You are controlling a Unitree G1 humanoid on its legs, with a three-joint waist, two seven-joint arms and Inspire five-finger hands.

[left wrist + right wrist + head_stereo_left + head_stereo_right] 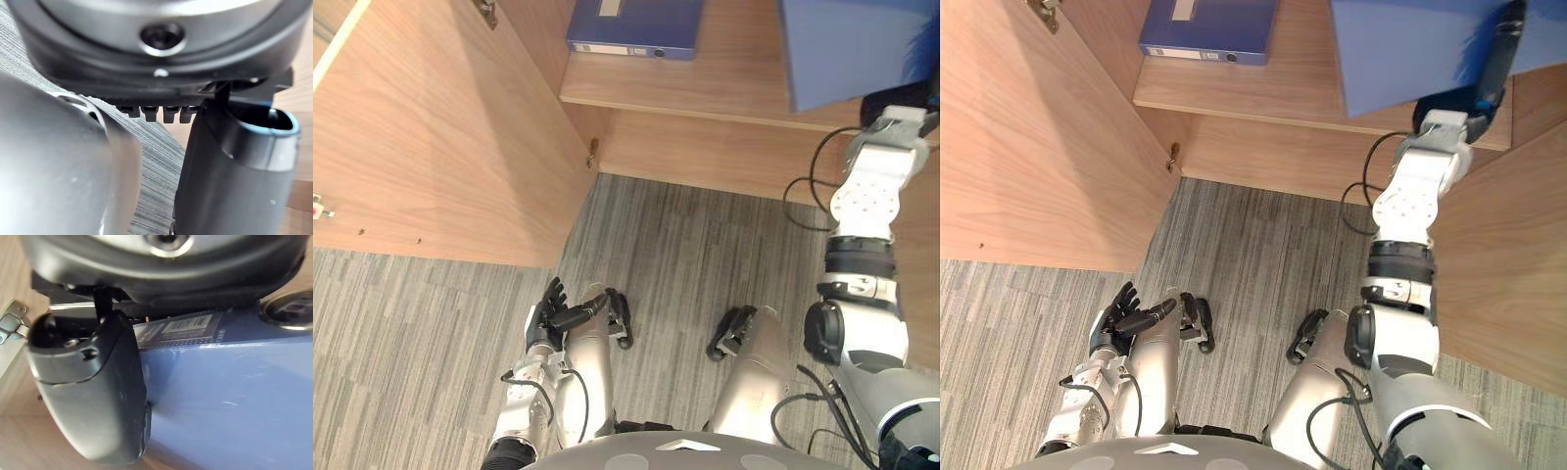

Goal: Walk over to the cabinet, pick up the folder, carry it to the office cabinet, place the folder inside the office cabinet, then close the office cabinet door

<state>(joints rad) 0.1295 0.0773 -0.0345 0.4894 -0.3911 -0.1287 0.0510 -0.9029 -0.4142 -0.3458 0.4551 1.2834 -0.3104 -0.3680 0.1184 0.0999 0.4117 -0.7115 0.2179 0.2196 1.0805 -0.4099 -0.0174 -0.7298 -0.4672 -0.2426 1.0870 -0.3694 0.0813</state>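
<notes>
Now the right robot hand clamps the blue folder just above the cabinet shelf; left robot hand hangs low, fingers relaxed

The right arm stretches up and forward, the right hand pinching the folder between fingers and thumb; the left hand hangs low, fingers loosely spread

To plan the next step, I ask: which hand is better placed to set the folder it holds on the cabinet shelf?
Right. The right hand grips the blue folder with its fingers, raised at the shelf. The left hand hangs open, low near the floor.
</notes>
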